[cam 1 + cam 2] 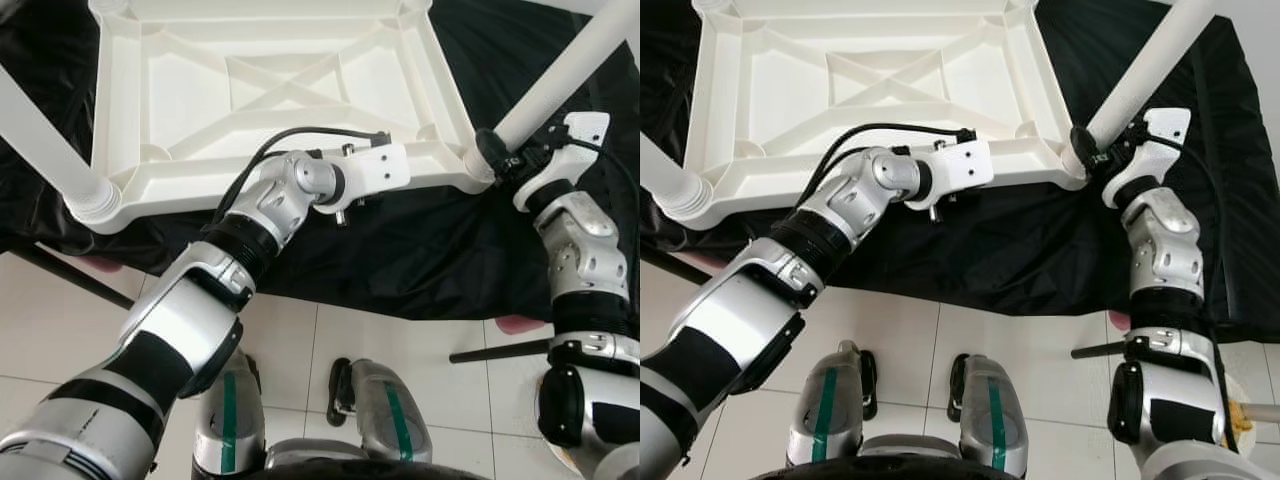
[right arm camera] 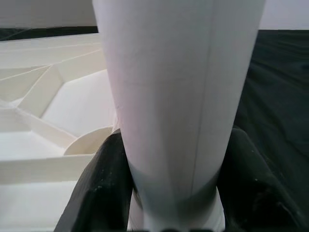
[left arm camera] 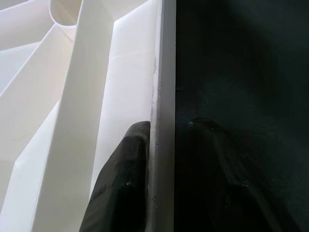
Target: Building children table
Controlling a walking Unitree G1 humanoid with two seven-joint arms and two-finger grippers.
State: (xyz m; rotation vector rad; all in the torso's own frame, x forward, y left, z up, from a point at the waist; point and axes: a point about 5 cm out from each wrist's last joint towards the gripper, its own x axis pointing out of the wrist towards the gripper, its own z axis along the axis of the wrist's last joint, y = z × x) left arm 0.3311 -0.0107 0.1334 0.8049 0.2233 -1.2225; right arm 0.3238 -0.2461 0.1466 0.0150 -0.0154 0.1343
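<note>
A white plastic table top (image 1: 115,100) lies upside down on a black cloth, its ribbed underside facing up. My left gripper (image 3: 164,135) is shut on the near rim (image 1: 430,178) of the table top, with one black finger (image 3: 125,174) pressed against the rim's inner face. A white round leg (image 1: 570,70) stands in the near right corner socket. My right gripper (image 1: 497,155) is shut around the base of that leg (image 2: 178,96), one finger on each side. Another white leg (image 1: 40,140) rises from the near left corner.
The black cloth (image 1: 400,250) covers a raised table under the table top and reaches toward me. White tiles (image 1: 380,340) lie in front, with my feet (image 1: 990,410) on them. A thin black rod (image 1: 500,352) lies at the right beside a pink patch (image 1: 520,324).
</note>
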